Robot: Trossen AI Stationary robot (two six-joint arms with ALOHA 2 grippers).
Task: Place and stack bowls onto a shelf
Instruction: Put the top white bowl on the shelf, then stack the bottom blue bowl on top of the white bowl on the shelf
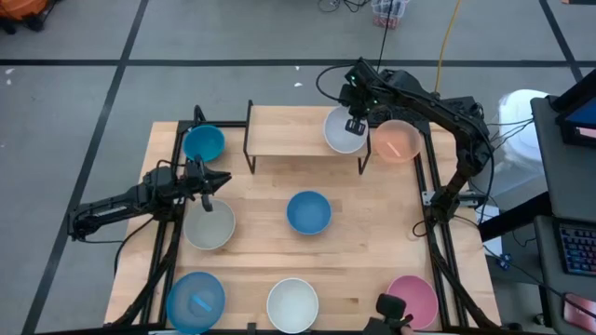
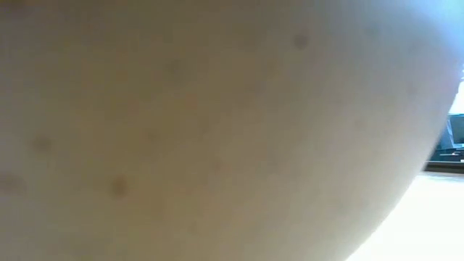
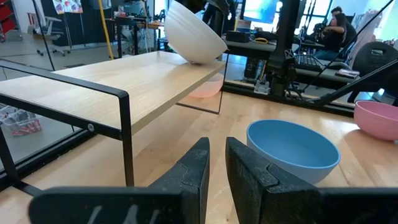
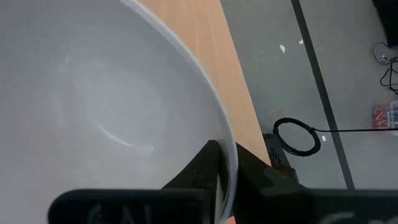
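The shelf [image 1: 303, 130] stands at the table's far side. My right gripper [image 1: 356, 126] is shut on a white bowl [image 1: 343, 130] over the shelf's right end. The bowl shows tilted in the left wrist view [image 3: 194, 34]. My left gripper [image 1: 216, 180] hovers empty at the left, fingers slightly open, between a blue bowl [image 1: 203, 142] and a grey-beige bowl [image 1: 209, 225]. A peach bowl [image 1: 398, 140] sits on the table right of the shelf. Another blue bowl [image 1: 308, 212] sits mid-table. My right gripper pinches the white bowl's rim [image 4: 227, 163], one finger inside the bowl and one outside. The fingers come from above, at the rim's far right side. The bowl is tilted, and its underside [image 3: 200, 59] meets the shelf's plank near the right end.
Along the near edge sit a light blue bowl [image 1: 196, 300], a white bowl [image 1: 292, 304] and a pink bowl [image 1: 413, 300]. The near white bowl [image 2: 217, 130] fills the low view. The shelf's left part [image 1: 279, 130] is bare.
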